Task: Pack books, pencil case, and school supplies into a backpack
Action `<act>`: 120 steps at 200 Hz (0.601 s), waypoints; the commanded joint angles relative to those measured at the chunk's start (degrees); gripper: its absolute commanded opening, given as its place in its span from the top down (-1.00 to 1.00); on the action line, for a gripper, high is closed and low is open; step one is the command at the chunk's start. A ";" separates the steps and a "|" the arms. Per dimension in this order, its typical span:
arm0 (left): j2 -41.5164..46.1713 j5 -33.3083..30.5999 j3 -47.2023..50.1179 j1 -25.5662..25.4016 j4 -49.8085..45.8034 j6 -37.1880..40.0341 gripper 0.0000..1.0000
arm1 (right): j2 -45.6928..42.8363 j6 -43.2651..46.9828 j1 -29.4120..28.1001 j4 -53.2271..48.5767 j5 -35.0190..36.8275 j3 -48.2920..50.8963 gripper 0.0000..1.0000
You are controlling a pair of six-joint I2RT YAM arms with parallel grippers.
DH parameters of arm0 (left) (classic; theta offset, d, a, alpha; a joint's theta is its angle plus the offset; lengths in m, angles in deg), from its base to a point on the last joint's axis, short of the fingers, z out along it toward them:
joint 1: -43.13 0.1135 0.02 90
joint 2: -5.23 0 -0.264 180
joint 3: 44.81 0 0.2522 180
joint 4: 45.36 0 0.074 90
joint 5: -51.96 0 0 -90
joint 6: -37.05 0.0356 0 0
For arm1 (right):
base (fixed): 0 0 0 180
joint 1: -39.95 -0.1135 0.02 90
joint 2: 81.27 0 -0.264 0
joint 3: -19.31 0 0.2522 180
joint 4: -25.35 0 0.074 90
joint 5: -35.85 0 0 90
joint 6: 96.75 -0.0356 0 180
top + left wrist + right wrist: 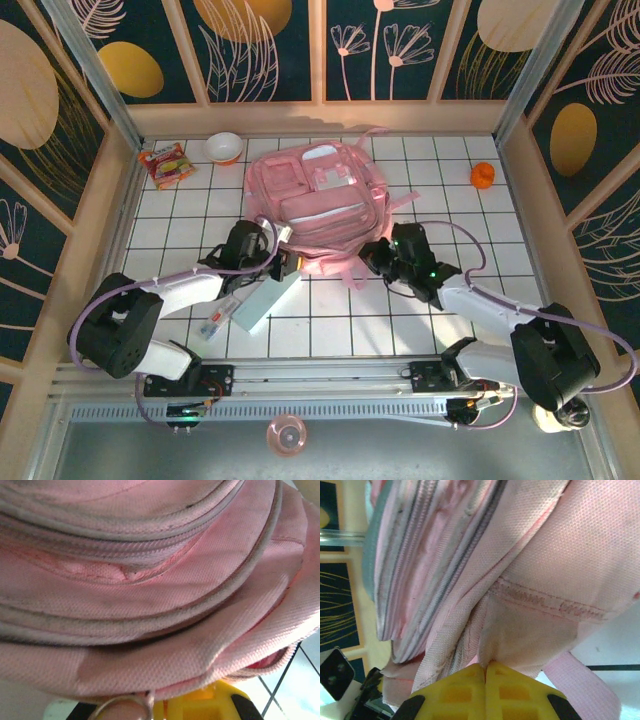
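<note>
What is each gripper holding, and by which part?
The right gripper pinches a fold of the backpack at its near edge. The left gripper is against it; a hold cannot be told.

backpack (318, 195) centred, pencil case (265, 303) before it (leftward)

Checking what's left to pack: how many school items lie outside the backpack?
2: the mint pencil case and the clear packet, both just front-left of the backpack; others may be hidden.

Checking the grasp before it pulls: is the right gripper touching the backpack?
Touching. The right wrist view shows the right gripper shut on a fold of the backpack, the pink fabric pinched between its yellow fingers with no gap.
</note>
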 commanded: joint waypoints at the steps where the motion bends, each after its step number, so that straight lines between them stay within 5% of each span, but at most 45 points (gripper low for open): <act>1: 1.77 3.48 -3.44 -1.60 0.24 -1.58 1.00 | -1.76 -0.65 -1.61 5.63 1.80 -5.11 1.00; 73: 1.01 11.43 -10.37 -7.94 -4.54 -1.01 1.00 | -0.95 0.16 -2.38 4.25 4.48 -7.58 1.00; 104: 3.18 4.30 -9.40 -7.95 -5.56 -2.18 1.00 | -1.75 4.91 0.95 -3.62 3.12 -8.89 1.00; 120: 3.04 2.46 -8.47 -7.93 -4.72 -2.68 1.00 | -2.79 7.42 1.60 -6.51 -0.69 -9.41 0.56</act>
